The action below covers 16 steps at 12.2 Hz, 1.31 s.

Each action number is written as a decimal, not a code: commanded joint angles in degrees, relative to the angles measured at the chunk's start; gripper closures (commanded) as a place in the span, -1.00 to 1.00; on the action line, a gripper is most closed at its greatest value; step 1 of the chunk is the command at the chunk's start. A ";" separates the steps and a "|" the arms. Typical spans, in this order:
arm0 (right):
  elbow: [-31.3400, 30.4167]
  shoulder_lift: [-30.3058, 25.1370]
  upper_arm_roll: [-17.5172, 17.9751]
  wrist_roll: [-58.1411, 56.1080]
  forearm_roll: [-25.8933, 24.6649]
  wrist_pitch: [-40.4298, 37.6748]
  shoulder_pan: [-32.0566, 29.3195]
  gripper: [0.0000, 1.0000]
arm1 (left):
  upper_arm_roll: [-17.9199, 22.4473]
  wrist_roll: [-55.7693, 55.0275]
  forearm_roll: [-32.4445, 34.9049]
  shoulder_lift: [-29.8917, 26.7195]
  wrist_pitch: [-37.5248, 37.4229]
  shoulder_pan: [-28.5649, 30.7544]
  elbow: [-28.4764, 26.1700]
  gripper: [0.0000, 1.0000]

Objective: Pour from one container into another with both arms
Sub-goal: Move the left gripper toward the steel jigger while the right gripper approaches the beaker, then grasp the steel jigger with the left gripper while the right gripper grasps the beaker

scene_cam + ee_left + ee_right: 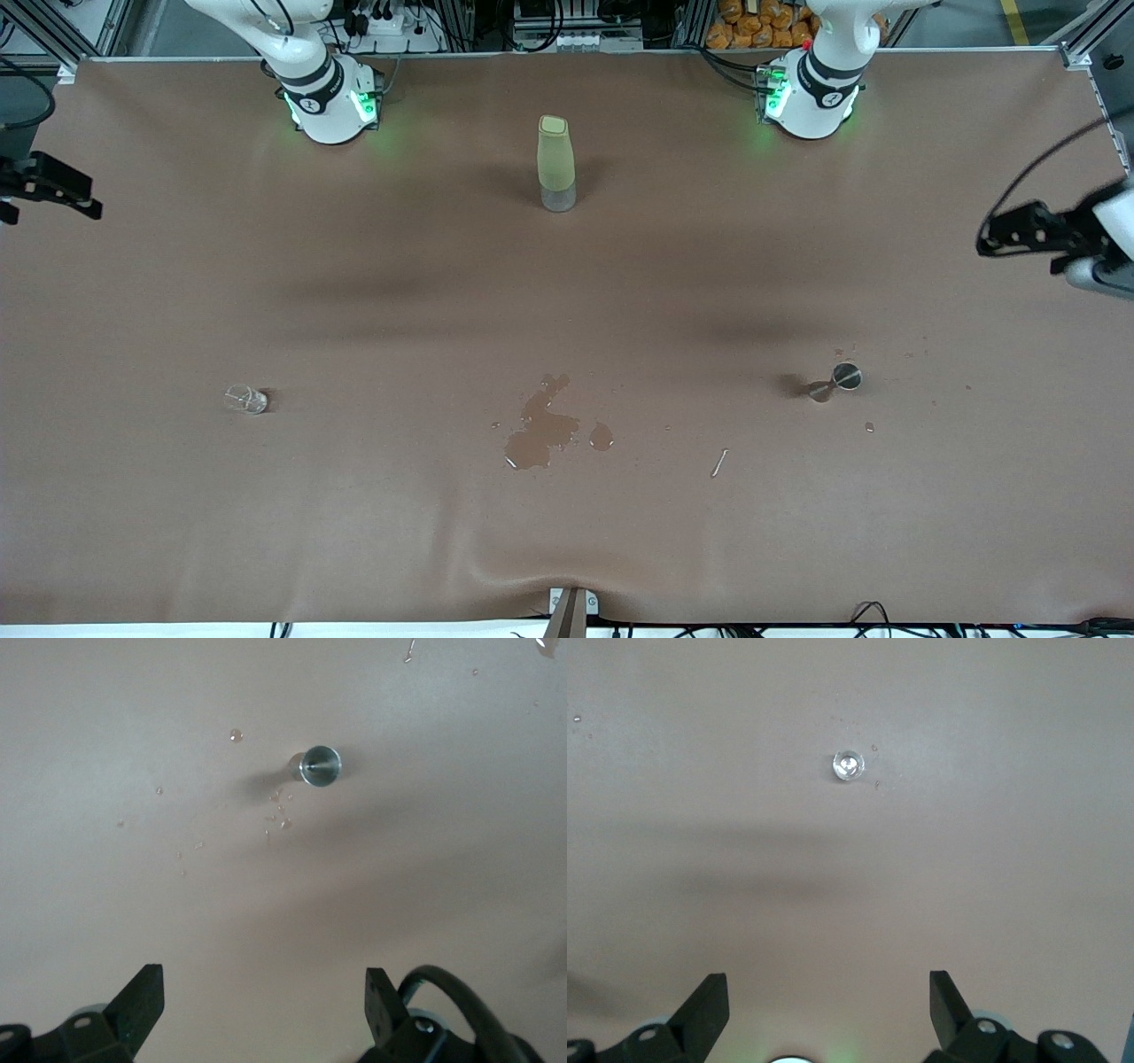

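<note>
A tall green bottle (556, 163) stands on the brown table (354, 496). A wet puddle (540, 430) and a thin streak of water lie nearer the camera.

I am working in a robotics lab: aluminium framing (53, 35), cables (726, 71) and electronics (567, 27) are lining the tabletop's (354, 532) base edge, where my two arms are standing bolted.
</note>
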 commanded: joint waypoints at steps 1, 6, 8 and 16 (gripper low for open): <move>-0.08 2.22 0.99 -11.15 0.48 3.51 -5.75 -1.00 | -0.44 10.37 -6.56 1.15 7.19 4.00 -6.31 -1.00; -0.26 9.43 0.99 -33.92 11.97 7.75 -16.39 -1.00 | -0.44 30.05 -22.52 9.13 15.04 10.15 -12.82 -1.00; -0.70 11.37 0.99 -39.04 14.28 7.84 -18.51 -1.00 | -0.44 42.07 -31.78 14.75 15.13 12.97 -14.15 -1.00; -14.57 12.16 0.99 -59.61 25.78 21.97 -19.57 -1.00 | -1.76 88.85 -45.35 30.75 14.60 14.65 -9.51 -0.45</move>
